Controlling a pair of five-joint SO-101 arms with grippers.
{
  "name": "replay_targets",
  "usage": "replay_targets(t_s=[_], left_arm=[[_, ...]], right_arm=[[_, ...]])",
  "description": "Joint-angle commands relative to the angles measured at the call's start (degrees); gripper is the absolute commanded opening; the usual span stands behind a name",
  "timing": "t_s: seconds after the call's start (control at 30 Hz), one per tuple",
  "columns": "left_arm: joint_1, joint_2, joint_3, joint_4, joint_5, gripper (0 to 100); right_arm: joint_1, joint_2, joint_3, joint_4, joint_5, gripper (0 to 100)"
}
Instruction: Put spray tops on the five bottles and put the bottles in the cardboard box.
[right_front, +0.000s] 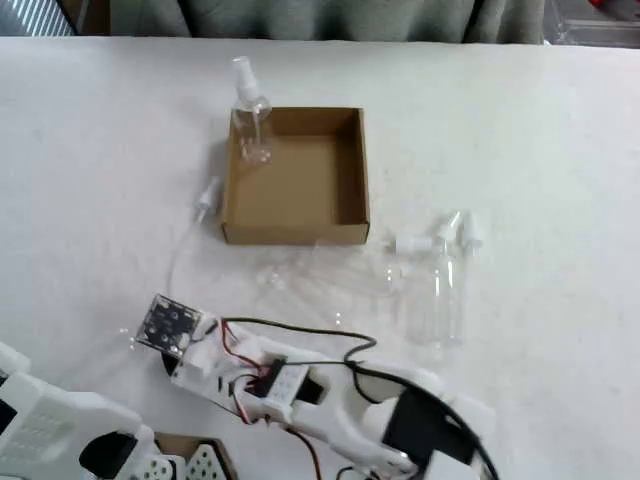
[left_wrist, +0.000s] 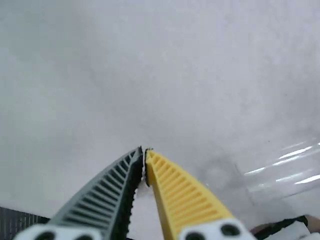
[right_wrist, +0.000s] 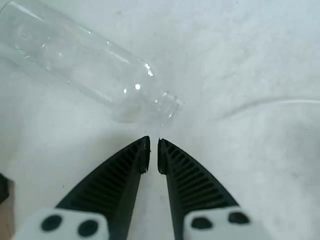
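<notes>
While the left gripper (left_wrist: 145, 152) has fingers pressed together and the right gripper's stand slightly apart, a clear bottle (right_wrist: 90, 65) lies sideways, neck open.

- The high camera looked down over the table (right_front: 520, 130) from the arms' side, taking in the cardboard box (right_front: 295, 232).
- The left wrist camera sat behind the left gripper (left_wrist: 145, 152), close above the table.
- The right wrist camera sat behind the right gripper (right_wrist: 153, 145), near a lying bottle (right_wrist: 75, 55).
- All 3 shared that table.

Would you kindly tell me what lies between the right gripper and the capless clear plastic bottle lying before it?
Only bare white table lies between the right gripper and the clear plastic bottle, per the right wrist view.
</notes>
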Motion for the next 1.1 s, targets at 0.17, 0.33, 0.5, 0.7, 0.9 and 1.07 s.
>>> replay_targets(t_s=[0.17,0.33,0.5,0.7,0.9,1.07], left_arm=[[6.4,-2.6,2.2,4.6,-5.7,2],[10.2,-10.9,11.6,3.0,-8.3,2],[13.5,-22.2,23.2,-0.5,-8.6,2],[18.3,-31.3,38.0,0.0,-18.4,2],[23.2,-36.1,47.8,0.0,-23.3,2],[25.6,-38.5,49.1,0.0,-24.5,2]], right_arm=[[6.4,-17.3,8.1,5.8,-0.2,1.6],[16.4,-26.2,8.3,23.1,-0.1,1.6],[23.0,-37.0,8.3,34.9,0.0,1.6],[32.0,-49.1,8.3,51.2,0.0,1.7],[38.6,-56.2,9.0,62.8,0.0,1.7],[42.0,-59.8,17.0,61.8,0.1,1.7]])
